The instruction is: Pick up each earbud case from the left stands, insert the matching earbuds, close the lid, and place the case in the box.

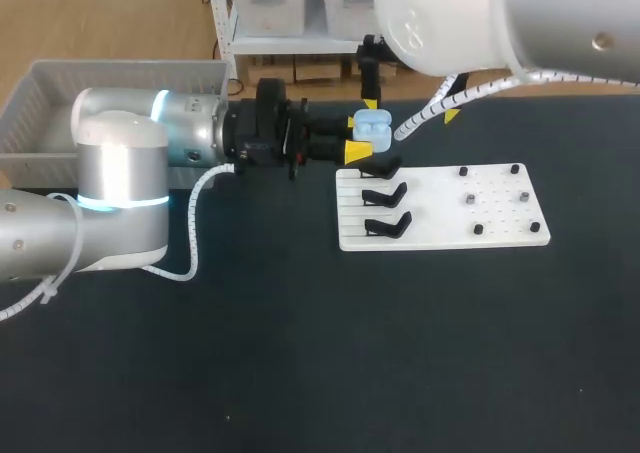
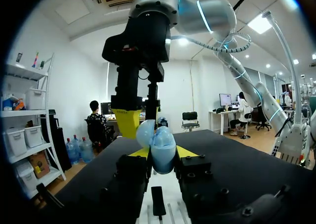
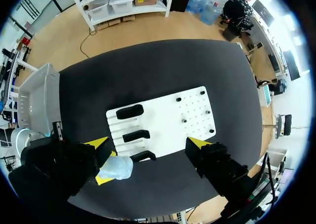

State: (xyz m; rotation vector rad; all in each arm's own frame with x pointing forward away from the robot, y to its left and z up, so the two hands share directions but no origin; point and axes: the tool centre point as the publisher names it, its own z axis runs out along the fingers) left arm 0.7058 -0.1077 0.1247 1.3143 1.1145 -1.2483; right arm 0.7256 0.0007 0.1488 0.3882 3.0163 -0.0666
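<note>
A light blue earbud case (image 1: 372, 125) hangs above the table's far edge with its lid up, and my left gripper (image 1: 357, 138) is shut on it from two sides. In the left wrist view the case (image 2: 163, 152) sits between the yellow tips of the left gripper (image 2: 163, 157). My right gripper (image 1: 411, 110) stands over it, open wide. In the right wrist view the case (image 3: 116, 167) lies beside one finger of the right gripper (image 3: 149, 145), not between both. The white board (image 1: 440, 213) carries three black stands (image 1: 386, 195) on its left half; none holds a case.
Several small dark pieces (image 1: 470, 200) sit on pegs on the board's right half. A grey basket (image 1: 40, 98) stands at the table's far left, also seen as the basket (image 3: 39, 93) in the right wrist view. Dark tabletop spreads in front of the board.
</note>
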